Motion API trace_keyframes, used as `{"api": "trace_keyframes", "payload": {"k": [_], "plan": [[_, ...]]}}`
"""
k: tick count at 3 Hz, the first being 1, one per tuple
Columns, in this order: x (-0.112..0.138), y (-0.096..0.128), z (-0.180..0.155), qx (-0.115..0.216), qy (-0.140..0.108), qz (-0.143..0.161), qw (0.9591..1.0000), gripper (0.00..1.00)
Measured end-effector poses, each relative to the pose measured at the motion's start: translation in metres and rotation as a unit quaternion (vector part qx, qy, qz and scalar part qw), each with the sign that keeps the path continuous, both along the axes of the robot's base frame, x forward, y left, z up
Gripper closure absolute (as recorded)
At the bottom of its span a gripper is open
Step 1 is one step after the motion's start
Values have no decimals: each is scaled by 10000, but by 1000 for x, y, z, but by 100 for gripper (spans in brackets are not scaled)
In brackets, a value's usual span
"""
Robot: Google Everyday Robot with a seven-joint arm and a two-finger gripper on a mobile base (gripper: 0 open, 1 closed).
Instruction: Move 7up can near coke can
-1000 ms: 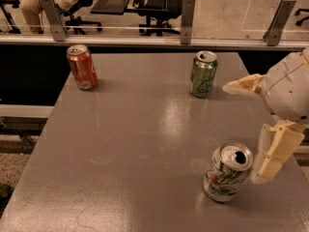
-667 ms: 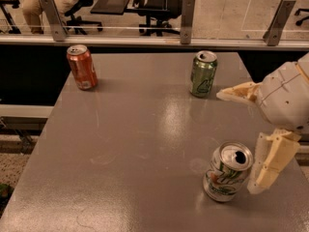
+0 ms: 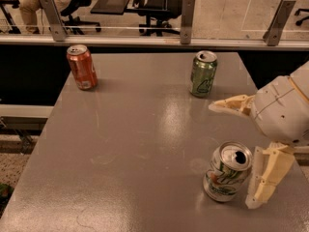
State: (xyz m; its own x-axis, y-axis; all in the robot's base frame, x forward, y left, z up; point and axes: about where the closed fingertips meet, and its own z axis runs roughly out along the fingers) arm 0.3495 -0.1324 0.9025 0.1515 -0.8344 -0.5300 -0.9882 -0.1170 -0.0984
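Note:
The 7up can (image 3: 227,172), silver-white with green lettering and an orange-red spot, stands upright near the table's front right. The coke can (image 3: 82,66), orange-red with a silver top and a small white label patch, stands at the far left of the table. My gripper (image 3: 241,153) comes in from the right with its fingers spread wide. One finger (image 3: 232,104) points left above the 7up can. The other finger (image 3: 265,178) hangs just right of the can. The can is not between closed fingers.
An all-green can (image 3: 203,74) with white script stands at the far middle-right of the grey table (image 3: 130,149). A railing with metal posts (image 3: 187,13) runs behind the table. Office chairs and a seated person are beyond it.
My gripper has shifted slightly left and down, closer to the 7up can. The cans have not moved.

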Motion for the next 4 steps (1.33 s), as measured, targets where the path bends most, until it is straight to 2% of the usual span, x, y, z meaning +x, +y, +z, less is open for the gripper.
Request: {"api": "trace_keyframes", "payload": {"k": [1,2,3,4], "plan": [[-5,2,-8,21,86,78,9999,15],[-8,1,-12,35,136,101,9999,38],[-4,0,-10,-19,235,-6,9997,62],[20,9,-1,-102,355,-189,9991,85]]}}
